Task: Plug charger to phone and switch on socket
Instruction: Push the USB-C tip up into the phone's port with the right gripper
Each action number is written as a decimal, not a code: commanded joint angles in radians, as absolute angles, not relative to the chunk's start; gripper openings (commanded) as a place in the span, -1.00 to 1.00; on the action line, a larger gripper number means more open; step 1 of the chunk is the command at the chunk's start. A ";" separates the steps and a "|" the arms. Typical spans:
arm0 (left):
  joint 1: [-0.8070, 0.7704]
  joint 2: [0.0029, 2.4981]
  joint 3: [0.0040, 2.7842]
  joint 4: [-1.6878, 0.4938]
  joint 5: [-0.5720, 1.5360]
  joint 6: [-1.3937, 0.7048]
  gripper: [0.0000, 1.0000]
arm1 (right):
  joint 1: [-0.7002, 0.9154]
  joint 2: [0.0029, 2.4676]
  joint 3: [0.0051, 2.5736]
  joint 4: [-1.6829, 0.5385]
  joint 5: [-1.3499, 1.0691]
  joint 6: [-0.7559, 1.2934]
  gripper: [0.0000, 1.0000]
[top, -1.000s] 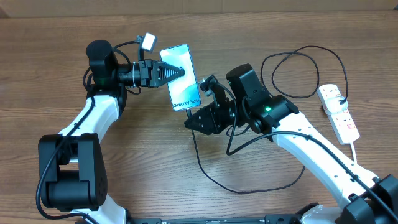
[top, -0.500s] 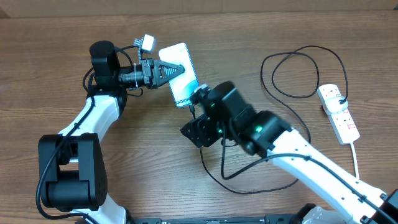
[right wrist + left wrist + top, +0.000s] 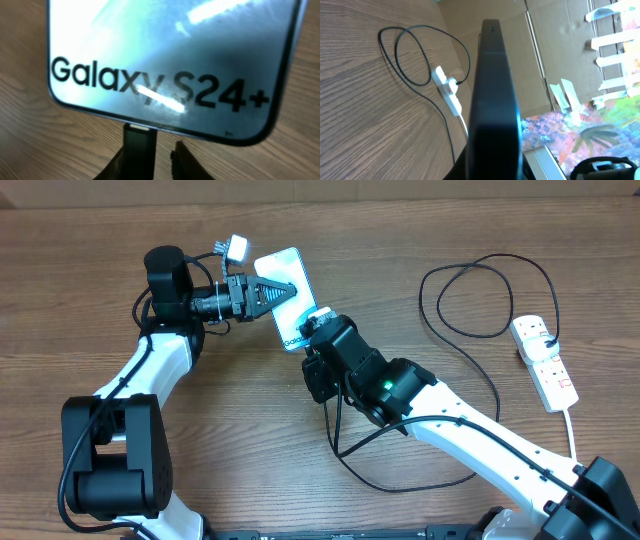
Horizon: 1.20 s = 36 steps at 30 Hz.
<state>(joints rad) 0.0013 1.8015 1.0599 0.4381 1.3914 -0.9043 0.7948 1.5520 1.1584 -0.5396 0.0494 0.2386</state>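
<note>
My left gripper (image 3: pixel 272 292) is shut on the phone (image 3: pixel 290 290) and holds it tilted above the table, lit screen up. In the left wrist view the phone (image 3: pixel 492 100) shows edge-on and dark. My right gripper (image 3: pixel 318 332) is at the phone's lower edge, closing on the charger connector (image 3: pixel 140 147). The connector's tip touches the bottom edge of the phone (image 3: pixel 165 60) below the "Galaxy S24+" text. The black cable (image 3: pixel 345 455) loops over the table to the white socket (image 3: pixel 545 360) at the right. I cannot tell whether the tip is fully seated.
The charger cable makes a large loop (image 3: pixel 490 295) left of the socket. The socket's thick white cord (image 3: pixel 572 425) runs toward the front right. The socket also shows in the left wrist view (image 3: pixel 447 90), with cardboard (image 3: pixel 560 45) beyond the table.
My right gripper has turned and come down slightly, staying by the phone's lower edge. The left gripper has shifted the phone slightly up and left.
</note>
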 commanded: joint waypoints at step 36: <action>-0.101 1.800 1.068 0.442 1.541 -0.826 -0.92 | 0.773 1.549 1.337 -0.522 0.065 0.209 -0.92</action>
<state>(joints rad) -0.0269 1.8011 1.0840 0.4526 1.3762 -0.8600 0.7944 1.5639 1.2106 -0.5804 0.0475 0.2306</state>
